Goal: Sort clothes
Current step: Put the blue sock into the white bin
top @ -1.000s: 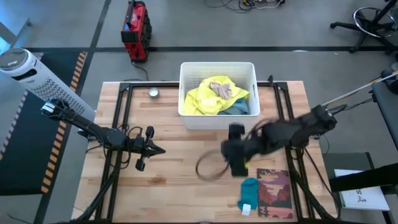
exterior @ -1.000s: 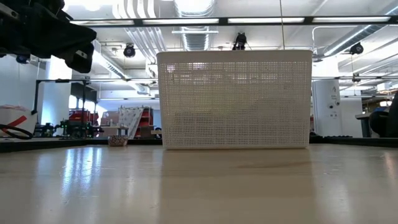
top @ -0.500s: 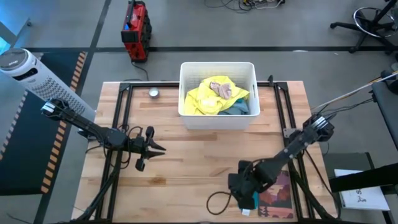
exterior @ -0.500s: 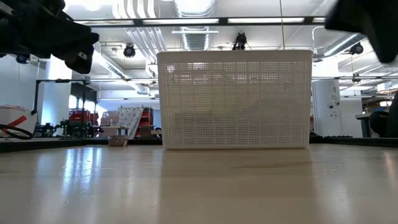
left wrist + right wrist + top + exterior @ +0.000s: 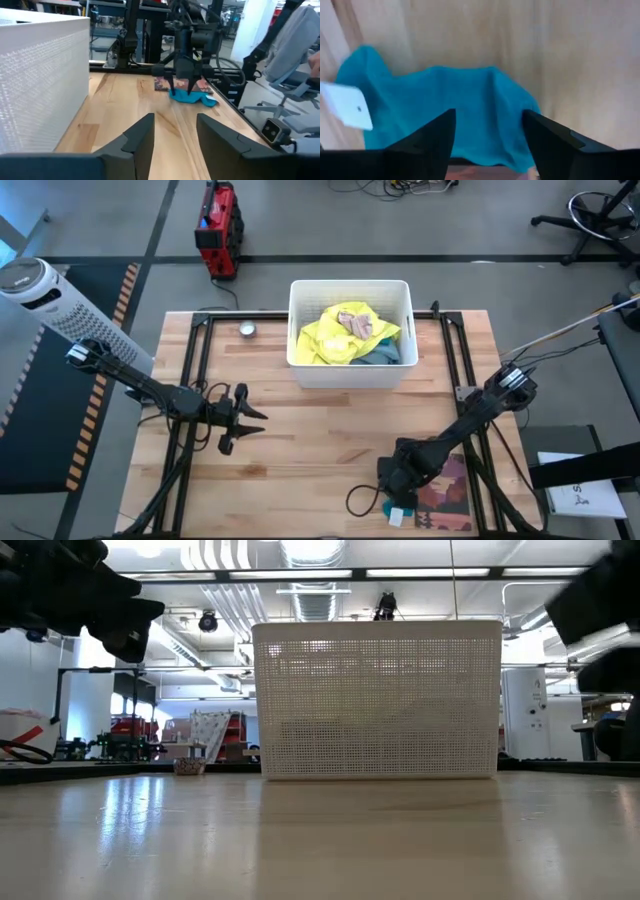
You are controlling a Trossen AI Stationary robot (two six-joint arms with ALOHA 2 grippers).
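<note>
A teal garment [image 5: 460, 100] with a white tag [image 5: 347, 106] lies flat on the table near the front edge [image 5: 386, 506], beside the reddish-brown mat [image 5: 447, 490]. My right gripper [image 5: 488, 114] is open and points down over it, one finger on either side of a hump of the cloth; it also shows in the left wrist view [image 5: 181, 90]. A neon yellow garment [image 5: 335, 335] with grey-blue and beige pieces lies in the white basket [image 5: 350, 283]. My left gripper [image 5: 258, 418] is open and empty above the table's left half. My right gripper comes at the teal garment from above, fingers [image 5: 432, 137] pointing down and spread over the cloth's middle [image 5: 485, 95]. I cannot tell whether the fingertips touch the cloth. The garment lies flat on the table.
The perforated white basket [image 5: 375, 700] stands at the table's far middle. A small round metal object [image 5: 247, 330] lies left of it. A dark cable loop [image 5: 360, 502] hangs by my right gripper. Bare wood stretches between the two grippers.
My right gripper has swung from the table's middle, in front of the basket, toward the near edge and down onto the teal garment, now covering most of it from above. The garment has stayed in place.
</note>
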